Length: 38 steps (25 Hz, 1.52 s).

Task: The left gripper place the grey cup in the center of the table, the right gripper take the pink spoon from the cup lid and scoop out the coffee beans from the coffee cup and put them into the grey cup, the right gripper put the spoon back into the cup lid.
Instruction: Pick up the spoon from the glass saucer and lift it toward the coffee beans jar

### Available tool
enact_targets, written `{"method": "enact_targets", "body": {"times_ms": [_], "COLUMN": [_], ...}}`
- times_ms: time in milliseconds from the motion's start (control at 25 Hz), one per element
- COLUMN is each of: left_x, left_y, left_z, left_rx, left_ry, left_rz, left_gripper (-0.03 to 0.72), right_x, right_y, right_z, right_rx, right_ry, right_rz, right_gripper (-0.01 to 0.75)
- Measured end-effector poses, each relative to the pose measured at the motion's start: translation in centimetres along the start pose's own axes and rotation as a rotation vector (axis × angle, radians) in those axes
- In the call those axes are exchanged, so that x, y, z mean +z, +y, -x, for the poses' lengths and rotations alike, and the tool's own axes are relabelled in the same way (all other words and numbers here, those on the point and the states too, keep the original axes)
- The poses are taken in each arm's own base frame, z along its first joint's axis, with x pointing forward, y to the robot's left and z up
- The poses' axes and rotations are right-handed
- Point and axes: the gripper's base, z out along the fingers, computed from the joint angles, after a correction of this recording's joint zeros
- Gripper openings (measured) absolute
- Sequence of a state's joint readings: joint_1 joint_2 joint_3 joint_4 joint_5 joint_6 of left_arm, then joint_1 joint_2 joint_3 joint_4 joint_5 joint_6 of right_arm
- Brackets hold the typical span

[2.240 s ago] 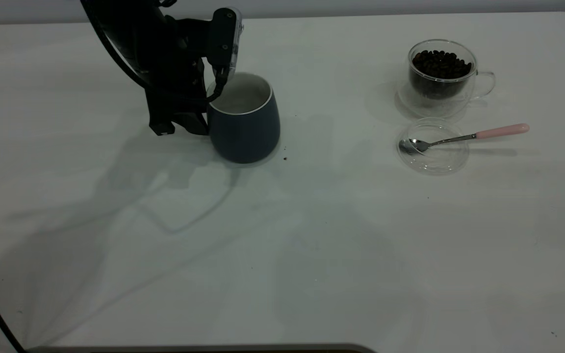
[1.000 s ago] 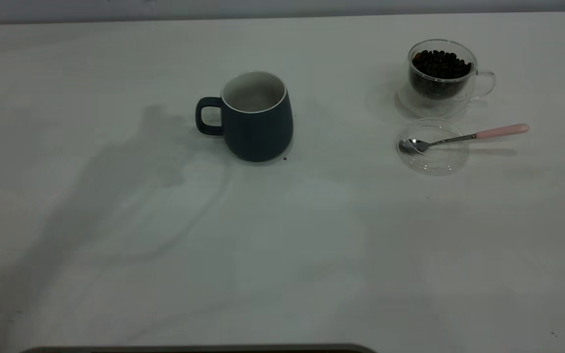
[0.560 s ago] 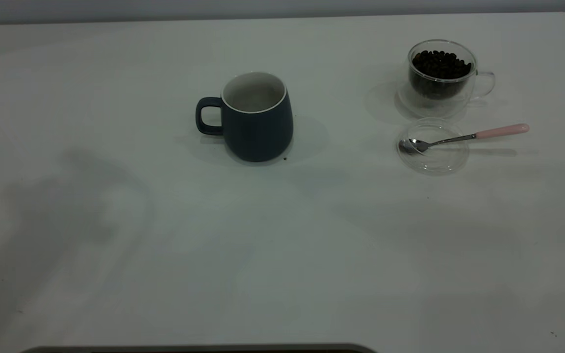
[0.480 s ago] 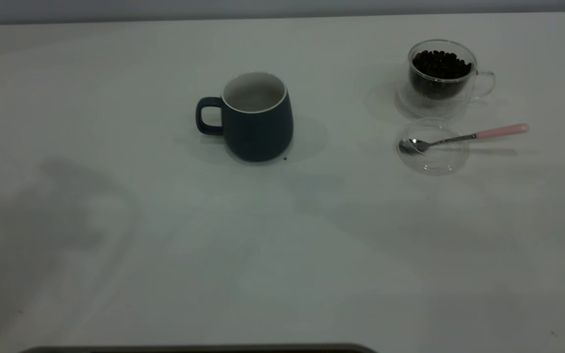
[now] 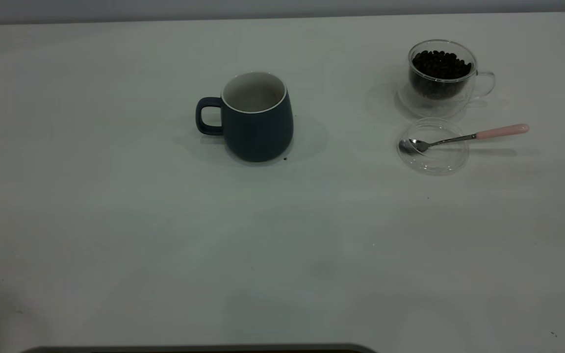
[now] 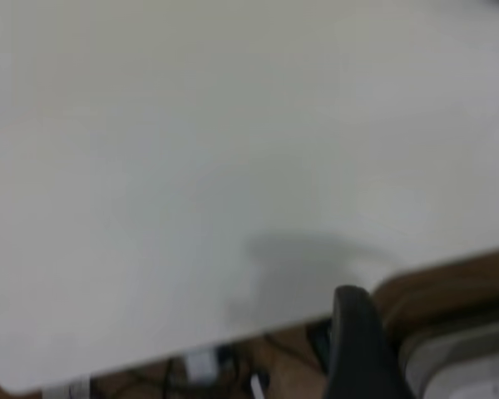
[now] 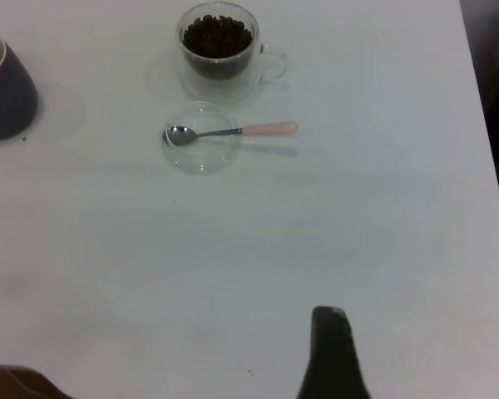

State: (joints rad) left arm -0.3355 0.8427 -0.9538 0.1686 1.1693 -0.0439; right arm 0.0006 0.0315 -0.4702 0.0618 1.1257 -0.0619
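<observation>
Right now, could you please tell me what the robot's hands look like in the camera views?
Little shows. Neither arm appears in the exterior view. Each wrist view catches only one dark, rounded finger: the left hand's and the right hand's. No cables or markings show on them.

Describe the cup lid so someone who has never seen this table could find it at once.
On the white table, look to the right side for the clear glass cup full of dark coffee beans. Just in front of it lies a flat, round, transparent cup lid. It alone holds the bowl of a metal spoon with a pink handle, which sticks out past its rim.
</observation>
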Motion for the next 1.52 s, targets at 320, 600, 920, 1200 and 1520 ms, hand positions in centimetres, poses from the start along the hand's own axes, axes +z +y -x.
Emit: {"method": "enact_targets", "body": {"times_ms": [320, 600, 920, 1200, 1520], "left_x": [4.9, 5.3, 5.1, 4.6, 3.2], "left_y": [-1.1, -1.6, -2.3, -2.1, -1.7], "left_z": [-8.1, -10.3, -11.1, -11.7, -13.7], "left_rx": [0.015, -0.007, -0.036, -0.062, -0.230], "left_ry": [0.028, 0.014, 0.014, -0.039, -0.190], "left_rz": [-0.023, -0.073, -0.151, -0.142, -0.041], "left_gripper": [0.513, 0.513, 0.513, 0.513, 0.513], "right_x": [0.0, 0.0, 0.0, 0.0, 0.0], "right_y": [0.0, 0.0, 0.0, 0.0, 0.0], "right_z": [0.0, 0.0, 0.0, 0.0, 0.0], "right_rx": [0.000, 0.000, 0.000, 0.000, 0.000], "right_ry": [-0.003, -0.003, -0.003, -0.003, -0.003], "right_rz": [0.000, 0.000, 0.000, 0.000, 0.000], "right_gripper": [0.589, 0.589, 0.589, 0.589, 0.589]}}
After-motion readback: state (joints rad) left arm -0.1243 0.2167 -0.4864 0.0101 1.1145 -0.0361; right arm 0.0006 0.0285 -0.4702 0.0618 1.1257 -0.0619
